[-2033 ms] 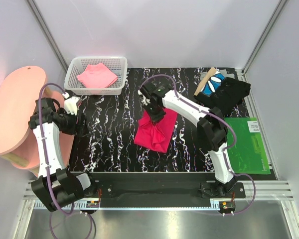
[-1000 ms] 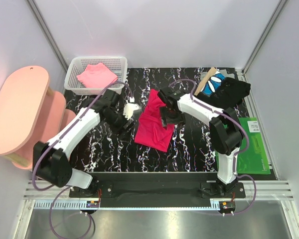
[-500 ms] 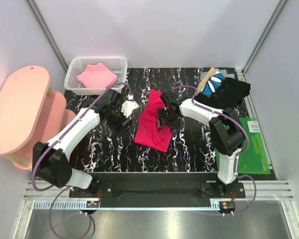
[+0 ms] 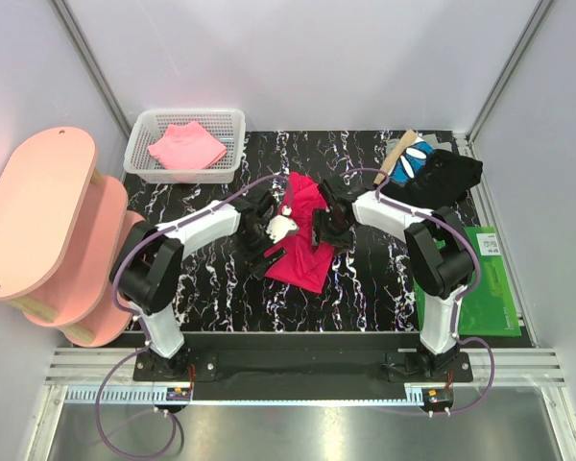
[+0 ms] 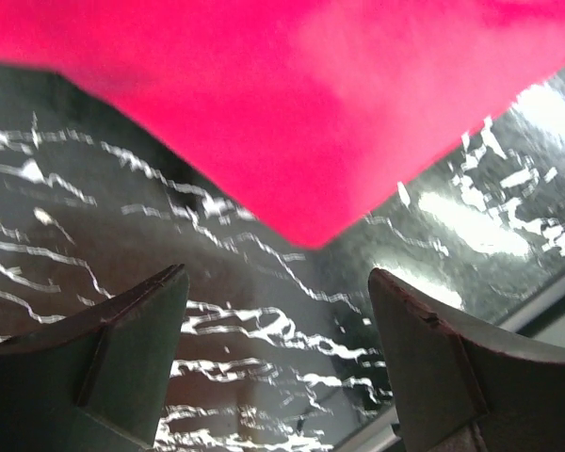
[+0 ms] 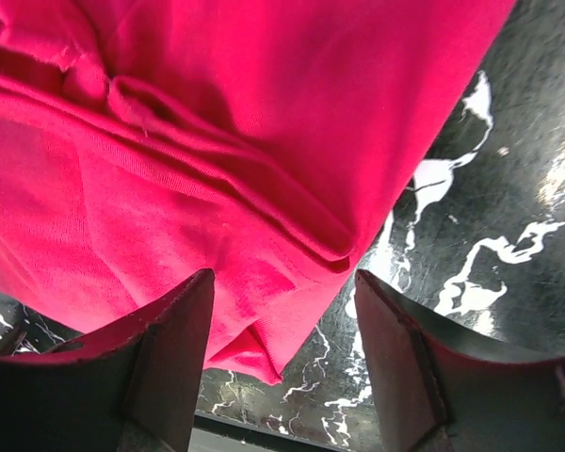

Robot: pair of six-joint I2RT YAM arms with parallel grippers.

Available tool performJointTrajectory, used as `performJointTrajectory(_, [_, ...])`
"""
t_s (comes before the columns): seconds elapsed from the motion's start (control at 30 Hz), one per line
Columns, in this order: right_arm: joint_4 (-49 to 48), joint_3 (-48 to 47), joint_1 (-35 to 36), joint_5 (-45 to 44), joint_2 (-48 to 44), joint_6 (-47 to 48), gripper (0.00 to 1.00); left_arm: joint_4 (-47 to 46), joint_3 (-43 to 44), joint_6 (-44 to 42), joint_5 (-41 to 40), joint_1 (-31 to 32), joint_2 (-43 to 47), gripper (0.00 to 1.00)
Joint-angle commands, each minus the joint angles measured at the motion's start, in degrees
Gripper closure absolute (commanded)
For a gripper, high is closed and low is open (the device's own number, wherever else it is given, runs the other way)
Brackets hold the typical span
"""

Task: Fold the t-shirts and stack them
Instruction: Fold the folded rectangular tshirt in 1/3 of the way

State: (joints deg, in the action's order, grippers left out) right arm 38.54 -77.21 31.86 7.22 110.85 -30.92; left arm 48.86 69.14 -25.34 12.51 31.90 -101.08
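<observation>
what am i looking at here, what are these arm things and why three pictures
These are two robot arms bolted to the near edge of a black white-veined table. The wide picture looks down from above and behind them. The other two come from a camera on each wrist, so the dark wedges at the bottom are that arm's own fingers. In the middle lies a partly folded crimson-red t-shirt. The left claw is open over the table by a corner of it; the right claw is open over its folded edge. Neither holds anything. A lighter pink shirt lies in a white mesh basket; black and blue shirts are piled far right.
</observation>
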Motion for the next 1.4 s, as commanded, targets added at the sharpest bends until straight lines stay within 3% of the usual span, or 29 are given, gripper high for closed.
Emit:
performJointTrajectory(0.0, [-1.89,-0.48,-1.01,1.04,-1.16,-0.2,0.33,-3.95,3.37,0.64,-0.56,0.18,-2.19,0.19])
performJointTrajectory(0.3, [-2.68,-1.89,-1.62,2.62,1.47,-0.37,0.46,-6.14,3.98,1.17,-0.03,0.53,-4.48,0.21])
performJointTrajectory(0.5, [-3.48,-0.93,-1.62,2.97,2.18,-0.46,0.6,-6.5,4.42,1.79,0.58,1.93,-4.92,0.27])
performJointTrajectory(0.6, [-3.39,-1.1,-1.62,2.8,2.09,-0.29,0.72,-6.94,4.59,1.79,-0.12,2.73,-5.79,0.35])
performJointTrajectory(0.77, [-2.43,-2.68,-2.15,2.18,0.86,0.59,0.9,-7.29,5.12,1.88,-1.7,3.87,-7.99,0.61])
performJointTrajectory(1.0, [1.27,-5.93,-4.69,-1.15,-0.63,3.58,0.93,-8.17,1.88,0.04,-3.81,3.96,-7.56,0.88])
performJointTrajectory(1.37, [3.82,-10.5,-7.6,-4.06,3.58,6.74,0.92,-8.78,-4.54,-1.55,-6.62,3.87,-3.25,0.91])
